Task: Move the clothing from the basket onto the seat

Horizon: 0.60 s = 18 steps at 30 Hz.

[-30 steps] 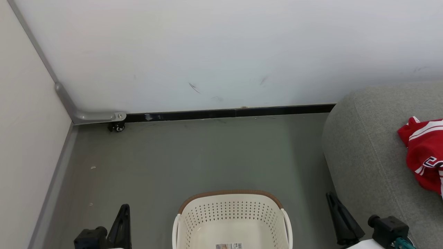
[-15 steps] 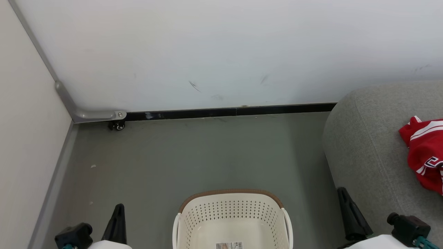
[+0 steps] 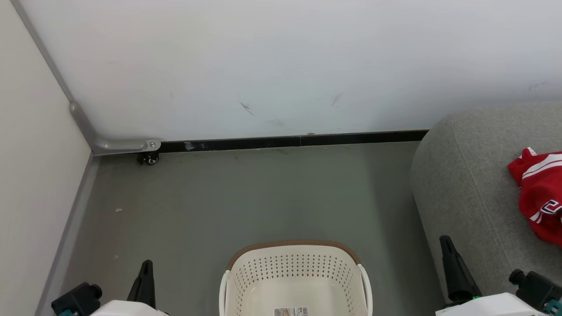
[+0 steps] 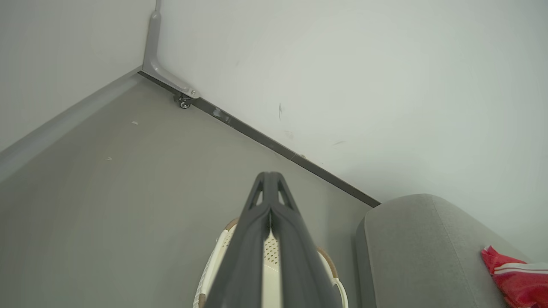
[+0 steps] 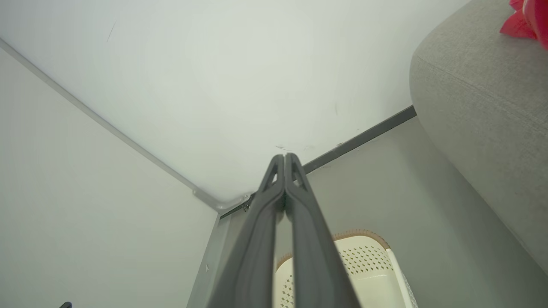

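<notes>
**A:** What is the biggest thing around the grippers?

**B:** The white wall (image 3: pixel 281 66), ahead of both, then the grey floor (image 3: pixel 263 197) beneath them. Next is the seat (image 3: pixel 465 175). Its rounded corner sits ahead of the right gripper (image 3: pixel 445 240).

**A:** And the basket?

**B:** The basket (image 3: pixel 293 244) stands on the floor between the left gripper (image 3: pixel 146 263) and the right one, apart from both.

**A:** Where is the clothing?

**B:** The clothing (image 3: pixel 538 193), red with white stripes, lies crumpled on the seat. It is ahead of the right gripper and farther out to its right, well apart from the fingers.

**A:** How do the grippers stand?

**B:** In both wrist views the two fingers are pressed together at the tips, with nothing between them.

**A:** Anything smaller?

**B:** A small label (image 3: pixel 290 311) lies on the basket's bottom, between the two grippers. A little caster wheel (image 3: pixel 150 160) sits at the foot of the wall, straight ahead of the left gripper.
</notes>
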Motion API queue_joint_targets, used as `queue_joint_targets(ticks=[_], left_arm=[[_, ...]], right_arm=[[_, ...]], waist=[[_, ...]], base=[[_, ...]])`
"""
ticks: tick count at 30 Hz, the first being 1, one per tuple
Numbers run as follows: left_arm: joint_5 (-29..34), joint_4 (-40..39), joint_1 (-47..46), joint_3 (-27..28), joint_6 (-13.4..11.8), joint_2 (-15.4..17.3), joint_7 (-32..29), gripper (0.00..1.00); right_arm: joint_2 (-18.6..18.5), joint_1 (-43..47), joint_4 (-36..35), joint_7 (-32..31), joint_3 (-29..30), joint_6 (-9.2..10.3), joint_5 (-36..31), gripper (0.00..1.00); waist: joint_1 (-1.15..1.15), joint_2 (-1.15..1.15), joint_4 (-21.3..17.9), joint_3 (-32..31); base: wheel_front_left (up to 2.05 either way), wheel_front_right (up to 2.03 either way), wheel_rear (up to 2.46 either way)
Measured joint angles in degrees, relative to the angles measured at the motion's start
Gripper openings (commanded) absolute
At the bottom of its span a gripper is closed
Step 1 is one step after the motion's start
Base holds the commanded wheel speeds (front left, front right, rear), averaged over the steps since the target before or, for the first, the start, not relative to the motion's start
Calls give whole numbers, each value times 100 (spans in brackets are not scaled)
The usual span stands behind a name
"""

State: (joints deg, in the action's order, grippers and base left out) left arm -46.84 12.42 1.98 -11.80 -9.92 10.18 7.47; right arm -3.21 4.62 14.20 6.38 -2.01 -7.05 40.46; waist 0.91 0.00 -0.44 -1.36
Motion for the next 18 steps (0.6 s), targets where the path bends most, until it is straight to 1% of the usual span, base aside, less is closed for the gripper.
queue_joint_targets(ticks=[4, 6, 9, 13, 18], left_arm=[[-308, -5, 0, 97, 96, -37, -100, 0], [-519, -7, -1, 168, 158, -76, -155, 0], [-681, -7, -1, 214, 218, -110, -205, 0], [-983, -7, -7, 310, 304, -146, -277, 0], [-1358, -1, -35, 422, 447, -182, -374, 0]], right_arm=[[-26, -23, -2, -43, 22, 0, 359, 0], [-43, -30, -2, -100, 37, 0, 647, 0], [-53, -38, -2, -144, 54, 0, 817, 0], [-69, -133, -1, -177, 88, 0, 1185, 0], [-91, -147, 9, -259, 124, 0, 1637, 0]], waist=[[8, 0, 3, -12], [9, 0, 5, -16], [8, 0, 6, -17], [-5, 0, 9, -11], [-30, 0, 13, 11]], base=[[0, 0, 0], [0, 0, 0], [0, 0, 0], [0, 0, 0], [0, 0, 0]])
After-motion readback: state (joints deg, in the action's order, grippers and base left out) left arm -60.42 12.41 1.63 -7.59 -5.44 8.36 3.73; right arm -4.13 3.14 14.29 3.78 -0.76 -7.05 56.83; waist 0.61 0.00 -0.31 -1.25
